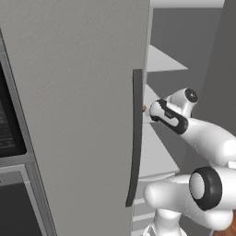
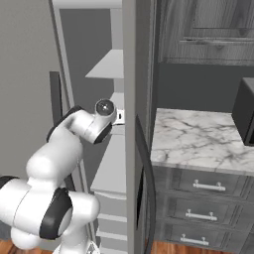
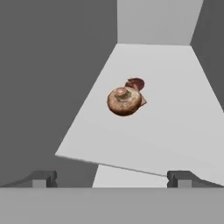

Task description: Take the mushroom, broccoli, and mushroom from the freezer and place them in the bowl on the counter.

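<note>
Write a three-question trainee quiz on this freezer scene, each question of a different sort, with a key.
1. True or false: the tool is shut on the brown round mushroom.
2. The mushroom lies on: A) the white freezer shelf; B) the white marble counter; C) the floor.
3. Fill in: a smaller reddish-brown piece lies right ___ the mushroom, seen from the hand.

Key: 1 false, the tool is open and short of it; 2 A; 3 behind.
</note>
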